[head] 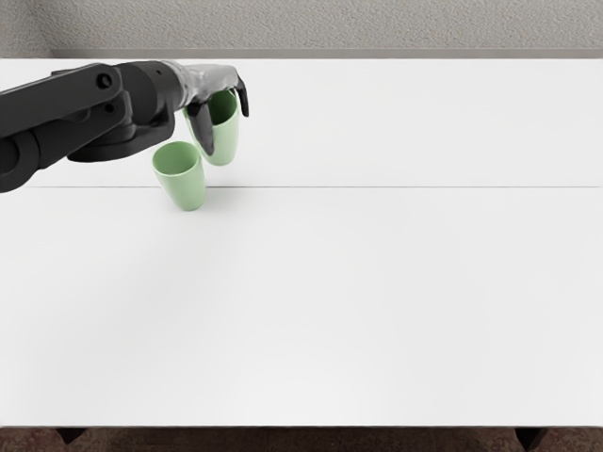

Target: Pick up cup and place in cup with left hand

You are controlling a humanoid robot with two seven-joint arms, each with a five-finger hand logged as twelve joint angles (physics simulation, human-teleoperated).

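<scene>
Head view showed the fingers (202, 129) of the left hand (227, 134) closed around a pale green cup (222, 146), gripping it near the rim. One dark finger ran down its near side, and another curved down at its right edge. Between them the cup was roughly upright, mouth up, and its base looked to be raised off the desk (330, 301). It was outside the second green cup (185, 188), which stood upright on the desk, just beside the fingers, to their lower left in the picture. Whether the two cups touched could not be told.

Behind the fingers came the silvery back of the hand, then the black left arm (57, 118), reaching in from the picture's left edge. A thin seam (396, 186) crossed the white desk below the fingertips. Farther out, beyond the fingers and the far edge of the desk, was a grey, rough-textured wall (377, 24); on the opposite side, past the near edge, ran a strip of reddish-brown floor (301, 441).
</scene>
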